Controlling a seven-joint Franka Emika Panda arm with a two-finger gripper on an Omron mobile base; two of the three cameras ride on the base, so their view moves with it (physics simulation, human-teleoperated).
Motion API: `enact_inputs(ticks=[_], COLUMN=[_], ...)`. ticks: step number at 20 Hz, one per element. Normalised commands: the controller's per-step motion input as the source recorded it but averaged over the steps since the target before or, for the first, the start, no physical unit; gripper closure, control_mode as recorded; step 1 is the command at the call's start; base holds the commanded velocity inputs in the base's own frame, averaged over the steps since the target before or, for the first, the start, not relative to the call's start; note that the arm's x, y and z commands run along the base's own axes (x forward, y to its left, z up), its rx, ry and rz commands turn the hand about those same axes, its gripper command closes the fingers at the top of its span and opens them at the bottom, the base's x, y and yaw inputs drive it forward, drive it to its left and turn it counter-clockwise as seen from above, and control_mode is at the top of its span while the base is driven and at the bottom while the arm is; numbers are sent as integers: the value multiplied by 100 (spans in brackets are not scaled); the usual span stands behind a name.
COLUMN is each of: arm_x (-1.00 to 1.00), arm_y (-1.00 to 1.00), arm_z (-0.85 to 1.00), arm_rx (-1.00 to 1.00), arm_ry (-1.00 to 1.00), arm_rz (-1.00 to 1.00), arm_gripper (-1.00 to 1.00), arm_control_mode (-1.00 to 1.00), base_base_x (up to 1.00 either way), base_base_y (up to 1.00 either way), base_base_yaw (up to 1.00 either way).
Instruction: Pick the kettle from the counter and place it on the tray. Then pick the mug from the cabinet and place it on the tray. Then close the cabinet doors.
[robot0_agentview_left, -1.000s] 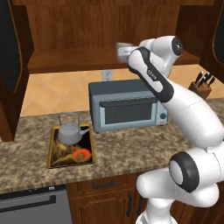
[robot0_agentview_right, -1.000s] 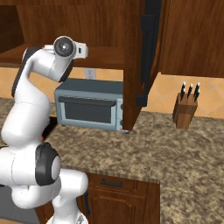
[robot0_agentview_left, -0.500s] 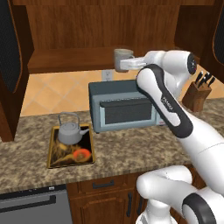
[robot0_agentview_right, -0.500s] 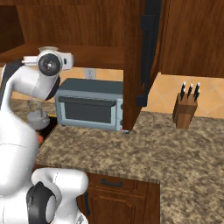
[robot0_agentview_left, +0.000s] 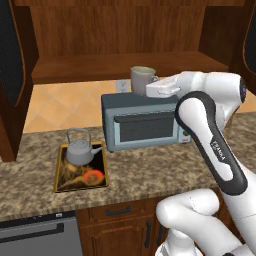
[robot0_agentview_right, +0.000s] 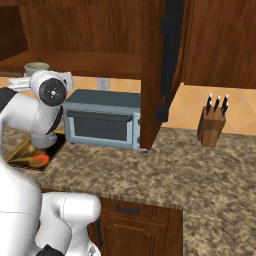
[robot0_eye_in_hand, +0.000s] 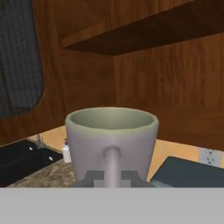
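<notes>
My gripper (robot0_agentview_left: 153, 86) is shut on the loop handle of the grey-white mug (robot0_agentview_left: 142, 80), which it holds upright in the air over the toaster oven. The hand view has the mug (robot0_eye_in_hand: 111, 140) close up, its handle between my fingertips (robot0_eye_in_hand: 92, 177). The grey kettle (robot0_agentview_left: 79, 150) stands on the dark painted tray (robot0_agentview_left: 57, 176) on the counter (robot0_agentview_left: 150, 172), below and left of the mug. The cabinet (robot0_agentview_left: 115, 65) stands open, with its doors (robot0_agentview_left: 12, 60) swung out. The right base view shows the mug (robot0_agentview_right: 36, 68) and a door (robot0_agentview_right: 170, 60) edge-on.
A grey toaster oven (robot0_agentview_left: 145, 125) sits on the counter right of the tray, under the cabinet shelf. A knife block (robot0_agentview_right: 211, 125) stands far right. A dishwasher front (robot0_agentview_left: 40, 235) is below the counter. A dark sink (robot0_eye_in_hand: 22, 159) shows beyond the mug.
The arm has drawn back and carried the mug out of the cabinet, so it now hangs over the toaster oven, nearer the tray. The kettle and tray have not moved.
</notes>
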Motion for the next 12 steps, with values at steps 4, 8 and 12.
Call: enact_inputs(ticks=[4, 8, 12], arm_x=[-64, -50, -38], arm_y=[4, 14, 18], arm_z=[-14, -20, -30], arm_rx=[0, 0, 0], arm_ry=[0, 0, 0], arm_rz=[16, 16, 16], arm_gripper=[100, 100, 100], arm_control_mode=[-100, -100, -100], base_base_x=[0, 0, 0], base_base_y=[0, 0, 0], base_base_yaw=[0, 0, 0])
